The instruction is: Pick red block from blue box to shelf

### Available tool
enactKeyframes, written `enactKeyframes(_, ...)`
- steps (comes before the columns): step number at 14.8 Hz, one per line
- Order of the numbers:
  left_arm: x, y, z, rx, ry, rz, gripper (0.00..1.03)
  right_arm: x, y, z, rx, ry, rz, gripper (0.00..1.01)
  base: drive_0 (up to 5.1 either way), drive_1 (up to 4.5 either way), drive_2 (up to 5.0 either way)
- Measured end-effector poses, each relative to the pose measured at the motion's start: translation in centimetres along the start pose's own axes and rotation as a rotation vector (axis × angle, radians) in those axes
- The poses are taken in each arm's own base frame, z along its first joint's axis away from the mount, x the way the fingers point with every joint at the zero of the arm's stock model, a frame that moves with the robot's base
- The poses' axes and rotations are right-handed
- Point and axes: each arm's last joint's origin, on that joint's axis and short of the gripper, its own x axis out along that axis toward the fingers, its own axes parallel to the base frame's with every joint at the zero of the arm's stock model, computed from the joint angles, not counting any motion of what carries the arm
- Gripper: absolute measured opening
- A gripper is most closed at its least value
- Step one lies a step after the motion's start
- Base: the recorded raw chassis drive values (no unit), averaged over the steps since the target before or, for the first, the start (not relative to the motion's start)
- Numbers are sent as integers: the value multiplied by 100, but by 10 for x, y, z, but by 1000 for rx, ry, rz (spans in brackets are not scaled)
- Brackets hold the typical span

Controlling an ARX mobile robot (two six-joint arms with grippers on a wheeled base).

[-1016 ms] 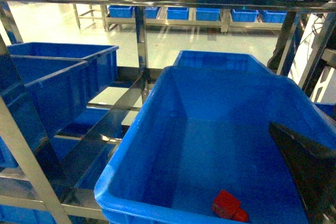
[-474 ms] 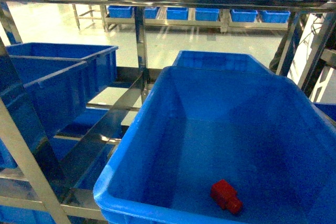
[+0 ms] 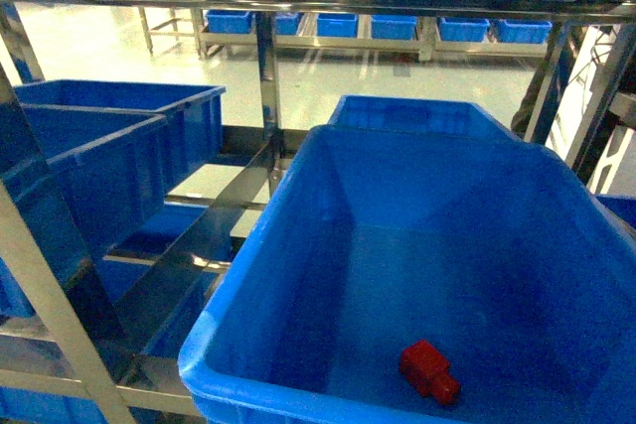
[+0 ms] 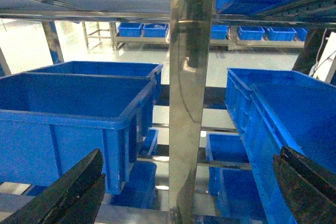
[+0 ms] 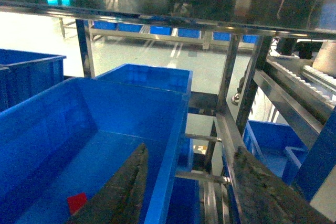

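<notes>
We see the red block [image 3: 429,371] lower right in the blue box [image 3: 298,245], long axis running toward the lower right, our left gripper [image 4: 184,192] and right gripper [image 5: 189,192] both spread wide, holding nothing

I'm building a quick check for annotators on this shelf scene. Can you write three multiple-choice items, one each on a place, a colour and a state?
1. Where does the red block lie?
A. on the floor of the blue box, near its front wall
B. on a shelf rail
C. between pincer fingers

2. What colour is the block?
A. yellow
B. red
C. green

3. How does the right pincer stand?
A. shut on the block
B. shut and empty
C. open and empty

Answers: 1 A, the head view shows it low inside the box; 2 B, plainly red; 3 C, its fingers are spread apart with nothing between.
</notes>
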Motion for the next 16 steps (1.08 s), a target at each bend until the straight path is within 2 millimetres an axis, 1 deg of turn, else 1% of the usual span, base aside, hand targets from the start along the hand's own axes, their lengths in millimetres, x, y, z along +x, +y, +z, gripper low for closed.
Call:
enactKeyframes(2, 0, 0, 0, 0, 0, 0, 98, -1, 0, 1, 13, -20, -1, 26, 0, 0, 0)
enactKeyframes(4, 0, 0, 0, 0, 0, 0, 98, 0, 0, -3, 18, -10, -1, 3, 0, 0, 0)
enactKeyframes(6, 0, 0, 0, 0, 1, 2, 98, -1, 0, -12, 22, -15, -2, 2, 0, 0, 0)
enactKeyframes(10, 0, 0, 0, 0, 1, -1, 98, -1, 0, -11, 23, -22, -2, 2, 0, 0, 0)
enactKeyframes(11, 0, 0, 0, 0, 1, 0, 98, -1, 0, -11, 23, -22, -2, 9, 0, 0, 0)
enactKeyframes(12, 0, 0, 0, 0, 1, 0, 98, -1, 0, -11, 23, -22, -1, 25, 0, 0, 0)
enactKeyframes(15, 0, 0, 0, 0, 1, 0, 98, -1, 0, -11, 23, -22, -1, 58, 0, 0, 0)
enactKeyframes(16, 0, 0, 0, 0, 1, 0, 98, -1, 0, -11, 23, -22, -1, 71, 0, 0, 0)
